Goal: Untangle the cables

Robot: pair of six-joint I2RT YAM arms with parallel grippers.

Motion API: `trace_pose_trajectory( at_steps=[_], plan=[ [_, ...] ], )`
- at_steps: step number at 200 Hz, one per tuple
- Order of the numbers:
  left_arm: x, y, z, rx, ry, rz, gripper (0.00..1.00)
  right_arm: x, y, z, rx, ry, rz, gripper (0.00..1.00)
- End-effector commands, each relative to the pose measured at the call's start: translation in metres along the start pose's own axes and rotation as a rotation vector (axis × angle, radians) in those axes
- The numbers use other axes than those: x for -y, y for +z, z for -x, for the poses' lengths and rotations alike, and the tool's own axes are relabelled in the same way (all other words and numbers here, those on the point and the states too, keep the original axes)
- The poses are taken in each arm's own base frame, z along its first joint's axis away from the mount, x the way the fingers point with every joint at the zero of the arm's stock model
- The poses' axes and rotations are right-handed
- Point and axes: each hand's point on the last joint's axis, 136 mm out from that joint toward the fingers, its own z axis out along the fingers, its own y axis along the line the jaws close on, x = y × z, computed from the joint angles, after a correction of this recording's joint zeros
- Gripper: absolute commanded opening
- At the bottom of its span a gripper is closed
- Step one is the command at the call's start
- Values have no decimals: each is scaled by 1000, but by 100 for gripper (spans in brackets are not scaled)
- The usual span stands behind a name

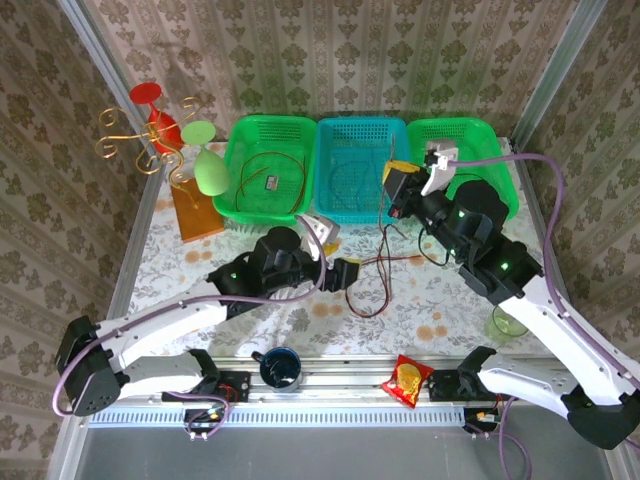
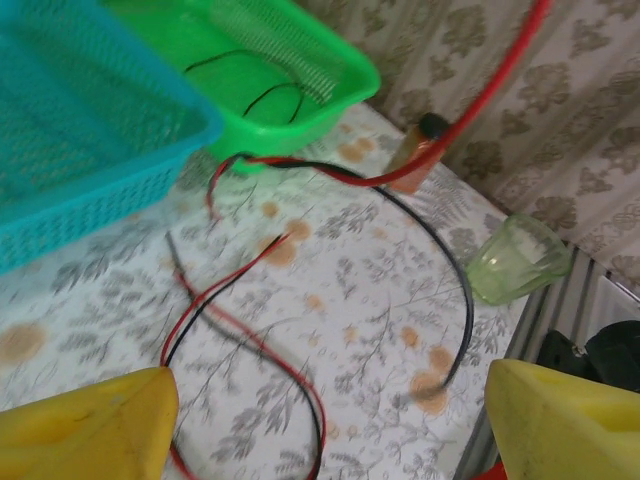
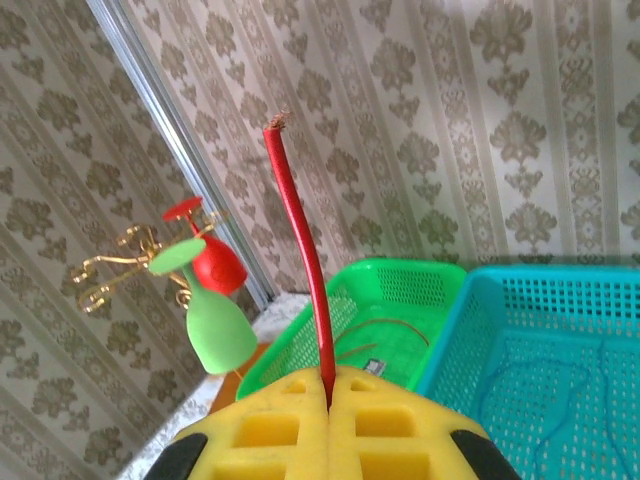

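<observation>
Left gripper (image 2: pixel 330 415): jaws apart over the red-and-black cables (image 2: pixel 262 345) on the table (image 2: pixel 370 270).
Right gripper (image 3: pixel 330 385): clamped on a red cable (image 3: pixel 300 230), near the blue basket (image 3: pixel 560 320).

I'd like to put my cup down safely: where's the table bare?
Bare cloth lies between the cables and the green tumbler, and between the wooden stand and the left arm. Crowded around the baskets, left hand and right hand.
</observation>
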Motion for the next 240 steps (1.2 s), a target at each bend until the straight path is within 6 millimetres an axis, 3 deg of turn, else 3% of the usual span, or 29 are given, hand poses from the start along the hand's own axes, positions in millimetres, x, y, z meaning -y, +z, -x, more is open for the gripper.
trace_pose_trajectory(
  at_steps=[1, 67, 111, 151, 182, 219, 240],
  plan=[
    [17, 6, 27, 139, 119, -64, 82, 1, -7, 32, 91, 34, -30, 0],
    [41, 46, 24, 77, 152, -200, 82, -4, -15, 57, 141, 53, -22, 0],
    [63, 65, 34, 99, 63, -313, 79, -2, -20, 59, 146, 35, -36, 0],
    [60, 61, 35, 122, 41, -298, 78, 4, -23, 58, 156, 27, -62, 0],
    [51, 45, 38, 142, 38, -252, 81, 7, -24, 57, 163, 27, -73, 0],
    [54, 38, 34, 137, 21, -270, 81, 8, -19, 53, 164, 36, -78, 0],
    [68, 43, 41, 171, 16, -308, 81, 9, -16, 50, 164, 60, -78, 0]
  ],
)
